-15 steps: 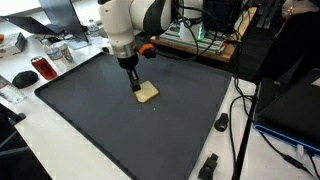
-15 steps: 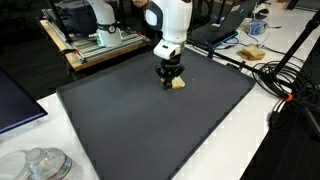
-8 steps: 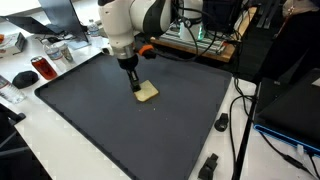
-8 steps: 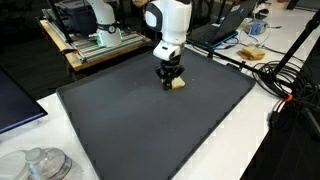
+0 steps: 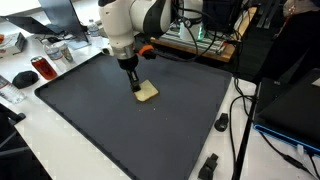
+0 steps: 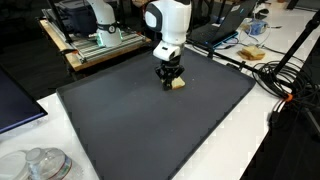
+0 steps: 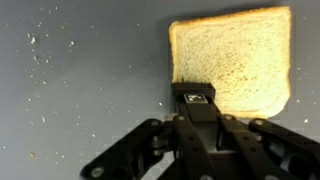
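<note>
Closed fingers (image 7: 193,99) touch a square, porous bread slice (image 7: 240,58).

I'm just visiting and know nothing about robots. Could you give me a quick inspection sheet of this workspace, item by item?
surface: dark mat on a white table; pale specks on it in the wrist view.
job's things: one bread slice, lying flat on the mat.
clutter: a red thing and a black mouse-like thing beside the mat; glassware near a corner.
jaws: shut, tips at the bread's edge; whether they pinch it cannot be told.
cables: black cable along the table edge; a tangle off the mat.
surroundings: wooden frame with equipment behind the arm.
</note>
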`<control>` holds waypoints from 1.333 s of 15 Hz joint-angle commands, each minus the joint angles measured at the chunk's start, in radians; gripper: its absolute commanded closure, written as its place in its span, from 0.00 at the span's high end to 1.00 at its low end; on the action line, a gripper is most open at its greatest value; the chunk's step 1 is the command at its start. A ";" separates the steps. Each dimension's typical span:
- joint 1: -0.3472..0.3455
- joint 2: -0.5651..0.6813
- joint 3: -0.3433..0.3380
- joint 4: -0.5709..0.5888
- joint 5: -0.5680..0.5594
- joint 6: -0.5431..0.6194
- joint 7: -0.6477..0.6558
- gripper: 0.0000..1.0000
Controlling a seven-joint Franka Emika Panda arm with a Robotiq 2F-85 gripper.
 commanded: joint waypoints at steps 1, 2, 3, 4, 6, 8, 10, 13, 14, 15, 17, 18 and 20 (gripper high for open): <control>-0.035 0.098 0.029 0.023 0.034 0.043 -0.039 0.06; -0.036 0.100 0.028 0.024 0.034 0.046 -0.040 0.06; -0.040 0.103 0.030 0.024 0.036 0.048 -0.047 0.06; -0.047 0.103 0.036 0.025 0.044 0.042 -0.057 0.06; -0.021 0.001 0.015 0.003 0.018 -0.003 -0.027 0.21; -0.036 0.001 0.026 0.004 0.032 -0.003 -0.048 0.21; -0.041 0.001 0.029 0.004 0.035 -0.003 -0.052 0.21; -0.041 0.001 0.029 0.004 0.035 -0.003 -0.052 0.21; -0.041 0.001 0.029 0.004 0.035 -0.003 -0.052 0.21; -0.041 0.001 0.029 0.004 0.035 -0.003 -0.052 0.21; -0.041 0.001 0.029 0.004 0.035 -0.003 -0.052 0.21; -0.041 0.001 0.029 0.004 0.035 -0.003 -0.052 0.21; -0.038 0.005 0.025 0.002 0.025 0.010 -0.056 0.07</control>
